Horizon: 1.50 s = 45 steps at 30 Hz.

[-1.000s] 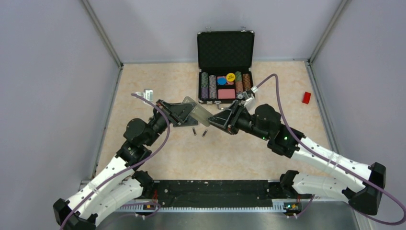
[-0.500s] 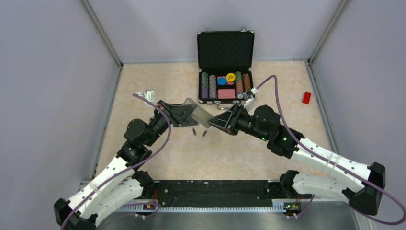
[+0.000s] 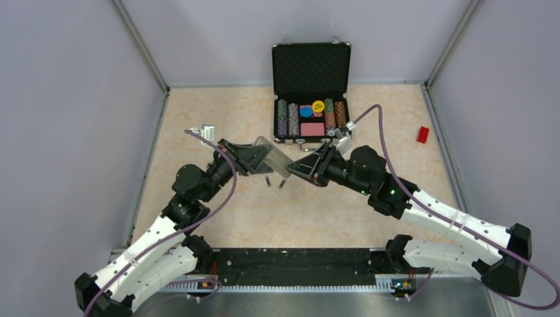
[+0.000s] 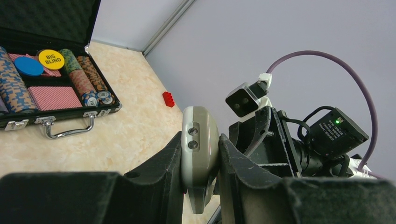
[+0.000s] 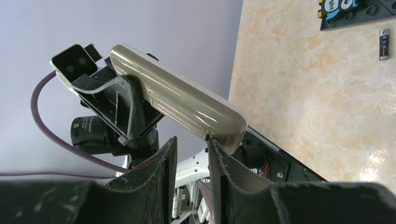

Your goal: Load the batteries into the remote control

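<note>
**A:** Grey-beige plastic is what is shown to the right wrist camera: the remote (image 5: 182,100) is clamped by its sides in the left claw (image 3: 245,157) and held raised above the table (image 3: 330,211).

**B:** And the right claw (image 5: 191,151)?

**A:** Its fingers are parted only narrowly, and nothing is held between them. One fingertip (image 5: 219,154) is set against the free end of the remote, close to a seam that is taken to be the edge of the battery cover.

**B:** Where are the batteries (image 3: 268,181) to be found?

**A:** Both are seen lying on the table, near each other, beneath the two claws and apart from the open case of poker chips (image 3: 310,69). Neither is loaded.

**B:** Which step is judged to be in hand, then?

**A:** Opening the compartment, most likely. The cover appears to be shut, though that cannot be told for certain.

**B:** What is called for next?

**A:** The cover's edge has to be caught and slid or pried off while the remote is kept firm in the left claw. After that, a battery must be pinched up from the table and its ends matched to the contacts. Care is needed that the remote is not twisted out of the grip.
</note>
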Each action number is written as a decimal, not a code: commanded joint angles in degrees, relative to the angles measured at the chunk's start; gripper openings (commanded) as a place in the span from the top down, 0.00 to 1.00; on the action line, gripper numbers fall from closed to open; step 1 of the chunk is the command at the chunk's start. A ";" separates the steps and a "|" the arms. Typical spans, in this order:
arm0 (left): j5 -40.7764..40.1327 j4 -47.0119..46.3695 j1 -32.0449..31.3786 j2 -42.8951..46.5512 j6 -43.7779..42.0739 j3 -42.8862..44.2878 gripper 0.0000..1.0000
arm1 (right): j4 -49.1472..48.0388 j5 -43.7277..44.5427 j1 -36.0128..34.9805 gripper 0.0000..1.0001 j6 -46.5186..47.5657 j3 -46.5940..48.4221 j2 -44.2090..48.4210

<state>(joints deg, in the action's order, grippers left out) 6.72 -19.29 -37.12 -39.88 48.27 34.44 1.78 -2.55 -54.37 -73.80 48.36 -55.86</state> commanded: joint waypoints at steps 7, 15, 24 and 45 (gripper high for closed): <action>4.01 -6.51 -0.24 1.31 1.56 -0.01 1.00 | -1.25 3.91 -0.37 0.69 -1.94 -1.37 1.36; 8.53 -10.58 -0.23 0.97 2.08 -0.74 1.00 | -0.77 4.32 0.35 0.69 -3.48 -2.13 2.26; 6.91 -9.44 -0.27 1.77 0.32 -0.58 1.00 | 5.08 5.18 0.58 0.69 -4.41 -0.65 2.72; -7.10 -3.78 -0.23 2.12 6.55 -6.69 1.00 | 11.26 6.49 0.53 0.35 6.56 0.54 0.22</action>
<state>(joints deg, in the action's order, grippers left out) 6.07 -21.80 -37.19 -38.52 48.34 30.57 11.77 3.03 -54.13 -74.85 48.84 -55.31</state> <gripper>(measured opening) 0.321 0.541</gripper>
